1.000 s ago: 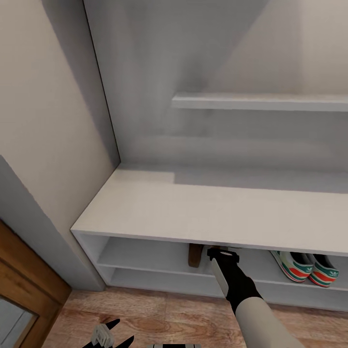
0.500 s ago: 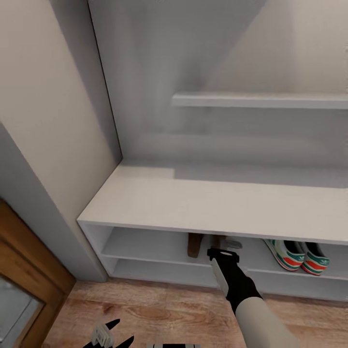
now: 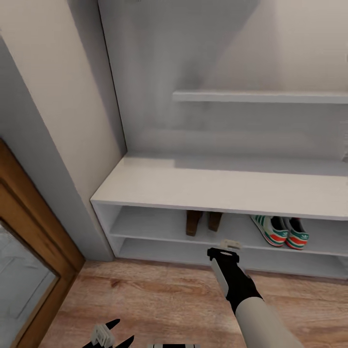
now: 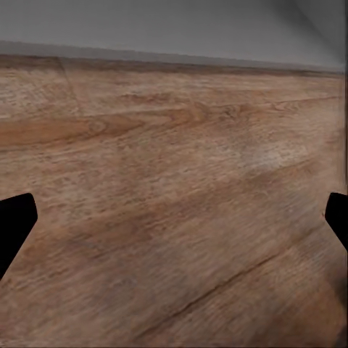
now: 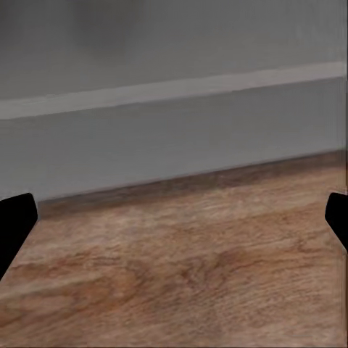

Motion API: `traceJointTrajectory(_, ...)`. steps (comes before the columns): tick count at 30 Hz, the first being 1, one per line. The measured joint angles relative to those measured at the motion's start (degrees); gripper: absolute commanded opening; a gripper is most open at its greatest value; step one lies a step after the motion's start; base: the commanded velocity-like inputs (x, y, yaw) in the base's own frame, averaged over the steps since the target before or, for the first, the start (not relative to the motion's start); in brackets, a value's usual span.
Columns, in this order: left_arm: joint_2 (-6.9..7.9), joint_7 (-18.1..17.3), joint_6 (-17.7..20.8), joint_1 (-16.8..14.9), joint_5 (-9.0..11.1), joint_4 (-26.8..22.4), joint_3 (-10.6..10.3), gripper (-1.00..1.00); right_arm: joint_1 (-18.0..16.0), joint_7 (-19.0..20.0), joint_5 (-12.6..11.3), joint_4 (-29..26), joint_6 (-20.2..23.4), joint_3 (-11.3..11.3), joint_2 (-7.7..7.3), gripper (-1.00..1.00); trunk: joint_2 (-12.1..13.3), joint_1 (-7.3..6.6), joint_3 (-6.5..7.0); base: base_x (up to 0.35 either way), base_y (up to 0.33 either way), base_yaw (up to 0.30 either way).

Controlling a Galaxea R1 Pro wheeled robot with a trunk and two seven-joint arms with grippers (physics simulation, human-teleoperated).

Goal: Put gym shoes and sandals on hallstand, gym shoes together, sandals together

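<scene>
I have backed off the hallstand (image 3: 145,193); sandals (image 3: 203,221) and gym shoes (image 3: 279,231) shelved in pairs — right end effector (image 3: 230,243) wide, empty; left end effector (image 3: 112,333) wide.

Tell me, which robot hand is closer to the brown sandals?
Right. The right gripper sits just in front of the sandals on the hallstand; the left gripper hangs low over the floor.

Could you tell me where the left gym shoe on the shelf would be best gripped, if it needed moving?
Probably across the heel collar of the left gym shoe, coming from the front: its heel end faces the open shelf side, and the bench top blocks access from above.
</scene>
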Motion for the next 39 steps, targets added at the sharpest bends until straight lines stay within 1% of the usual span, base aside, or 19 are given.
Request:
traceJointTrajectory(8, 0.00, 0.00, 0.00, 0.01, 0.00, 0.01, -0.04, 1.00, 0.00, 0.00, 0.00, 0.00, 0.00, 0.00, 0.00, 1.00, 0.00, 0.00, 0.00, -0.332, -0.010, 0.000)
traceJointTrajectory(17, 0.00, 0.28, -0.01, 0.02, 0.00, 0.02, -0.06, 1.00, 0.00, -0.01, 0.00, -0.01, 0.01, 0.02, 0.00, 1.00, 0.00, 0.00, 0.00, -0.298, -0.118, 0.000)
traceJointTrajectory(21, 0.00, 1.73, -0.01, 0.02, 0.00, 0.04, -0.15, 1.00, 0.00, -0.01, 0.00, 0.04, 0.01, 0.04, 0.00, 1.00, 0.00, -0.01, 0.00, -0.284, -0.158, 0.000)
traceJointTrajectory(23, 0.00, 2.85, -0.01, 0.03, 0.00, 0.08, -0.20, 1.00, 0.00, 0.01, 0.03, 0.06, 0.01, 0.06, 0.00, 1.00, 0.00, -0.01, 0.00, -0.282, -0.164, 0.000)
traceJointTrajectory(24, 0.00, 3.96, -0.01, 0.03, 0.00, 0.12, -0.26, 1.00, 0.03, 0.03, 0.04, 0.10, 0.01, 0.06, 0.00, 1.00, 0.00, -0.01, 0.00, -0.281, -0.165, 0.000)
traceJointTrajectory(27, 0.00, 5.27, -0.01, 0.03, 0.00, 0.16, -0.32, 1.00, 0.06, 0.07, 0.06, 0.29, 0.01, 0.06, 0.00, 1.00, 0.00, -0.01, 0.00, -0.219, -0.178, 0.000)
traceJointTrajectory(28, 0.00, 6.17, -0.01, 0.01, 0.00, 0.24, -0.38, 1.00, 0.10, 0.23, 0.04, 1.51, -0.08, 0.07, 0.00, 1.00, 0.00, -0.02, 0.00, -0.087, -0.195, 0.000)
traceJointTrajectory(31, 0.00, 6.42, -0.01, 0.02, 0.03, 0.26, -0.43, 1.00, 0.13, 0.28, 0.08, 2.60, -0.41, 0.08, 0.00, 1.00, 0.00, -0.03, 0.00, -0.049, -0.199, 0.000)
traceJointTrajectory(32, 0.03, 6.55, -0.01, 0.00, 0.06, 0.27, -0.46, 1.00, 0.16, 0.30, 0.11, 4.46, -1.56, 0.08, 0.00, 1.00, 0.00, -0.03, 0.00, -0.018, -0.202, 0.000)
traceJointTrajectory(35, 0.07, 6.60, -0.03, 0.01, 0.10, 0.28, -0.26, 1.00, 0.16, 0.30, 0.23, 6.62, -3.27, 0.12, 0.00, 1.00, 0.00, -0.03, 0.00, -0.010, -0.203, 0.000)
traceJointTrajectory(36, 0.27, 6.69, -0.06, 0.02, 0.40, 0.18, 0.05, 1.00, 0.20, 0.28, 0.28, 12.08, -8.71, 0.12, -0.22, 1.00, 0.00, -0.03, -0.01, -0.002, -0.203, 0.000)
traceJointTrajectory(39, 0.45, 6.72, -0.06, 0.01, 0.48, 0.21, 0.15, 1.00, 0.18, 0.26, 0.44, 16.47, -12.60, 0.21, -0.91, 1.00, 0.00, -0.03, 0.00, -0.001, -0.204, 0.000)
